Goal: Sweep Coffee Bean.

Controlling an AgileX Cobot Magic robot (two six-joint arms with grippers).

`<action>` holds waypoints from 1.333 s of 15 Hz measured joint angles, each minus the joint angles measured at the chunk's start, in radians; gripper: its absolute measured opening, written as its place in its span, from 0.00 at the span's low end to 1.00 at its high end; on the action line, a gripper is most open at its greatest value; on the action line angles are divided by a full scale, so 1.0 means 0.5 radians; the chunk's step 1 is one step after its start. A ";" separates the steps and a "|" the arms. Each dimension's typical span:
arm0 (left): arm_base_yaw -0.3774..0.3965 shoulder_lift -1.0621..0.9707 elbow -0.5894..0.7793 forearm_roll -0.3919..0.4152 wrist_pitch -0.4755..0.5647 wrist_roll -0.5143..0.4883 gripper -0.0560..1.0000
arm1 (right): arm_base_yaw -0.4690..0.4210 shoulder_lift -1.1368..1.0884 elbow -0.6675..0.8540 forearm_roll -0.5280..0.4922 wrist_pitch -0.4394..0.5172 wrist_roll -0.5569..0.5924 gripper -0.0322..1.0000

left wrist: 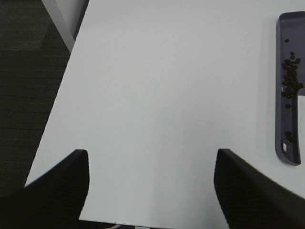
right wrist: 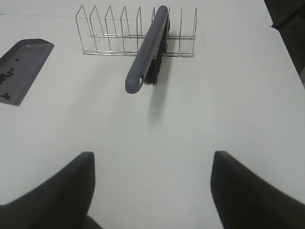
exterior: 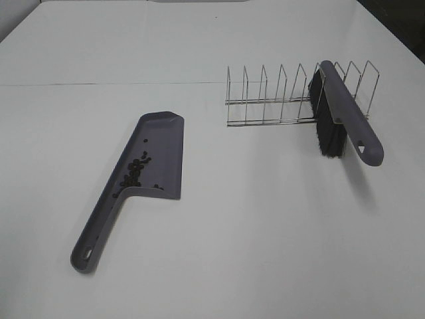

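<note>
Tiny dark brown coffee beans [exterior: 135,171] lie clustered inside flat grey-purple plastic dustpan [exterior: 159,143], near handle junction, apparently sweeping done. Grey-purple black-bristled brush [exterior: 339,109] parked in wire rack [exterior: 265,100]. Left tool [left wrist: 150,188] and right tool [right wrist: 152,188] hover part-open over white bench [exterior: 265,232], holding nothing.

Wide bare surface [exterior: 265,252] between dustpan [exterior: 156,149] and wire rack [exterior: 292,93] — free passage; brush [exterior: 345,113] rests in rack, handle jutting out front — the obstruction.
</note>
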 joint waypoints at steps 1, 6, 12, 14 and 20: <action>0.000 -0.074 0.030 0.032 0.010 -0.012 0.67 | 0.000 -0.074 0.060 -0.002 0.000 0.002 0.61; 0.000 -0.502 0.104 0.090 0.118 -0.048 0.67 | 0.000 -0.300 0.442 0.004 0.004 0.010 0.61; 0.000 -0.542 0.182 0.114 0.122 -0.090 0.67 | 0.000 -0.300 0.526 0.024 -0.170 0.010 0.61; 0.000 -0.542 0.200 0.106 0.046 -0.090 0.67 | 0.000 -0.300 0.546 0.032 -0.208 0.010 0.61; 0.000 -0.544 0.278 -0.054 -0.142 0.048 0.67 | 0.000 -0.300 0.548 0.032 -0.220 0.010 0.61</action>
